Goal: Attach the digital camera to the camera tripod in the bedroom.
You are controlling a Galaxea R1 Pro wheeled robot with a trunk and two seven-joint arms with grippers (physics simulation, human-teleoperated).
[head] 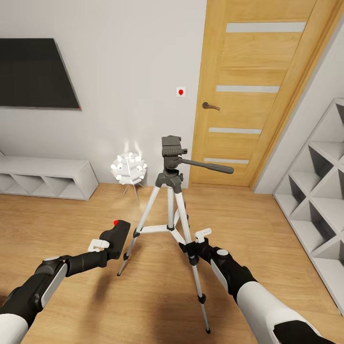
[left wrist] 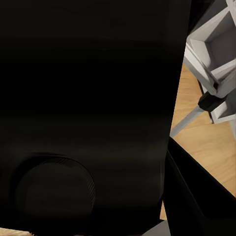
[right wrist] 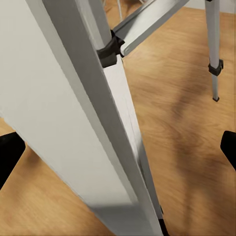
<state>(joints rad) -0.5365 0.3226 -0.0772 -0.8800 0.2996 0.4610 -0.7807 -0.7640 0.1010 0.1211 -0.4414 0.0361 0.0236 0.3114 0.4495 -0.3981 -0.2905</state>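
One digital camera (head: pixel 116 235) gripped in left pincer (head: pixel 106 245), 8 o'clock of one camera tripod (head: pixel 172 191) | right pincer (head: pixel 195 245) open around tripod's front leg | three legs on floor (head: pixel 267 239)

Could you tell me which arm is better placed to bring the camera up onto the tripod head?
Left: its gripper holds the digital camera, while the right gripper is at a leg of the camera tripod.
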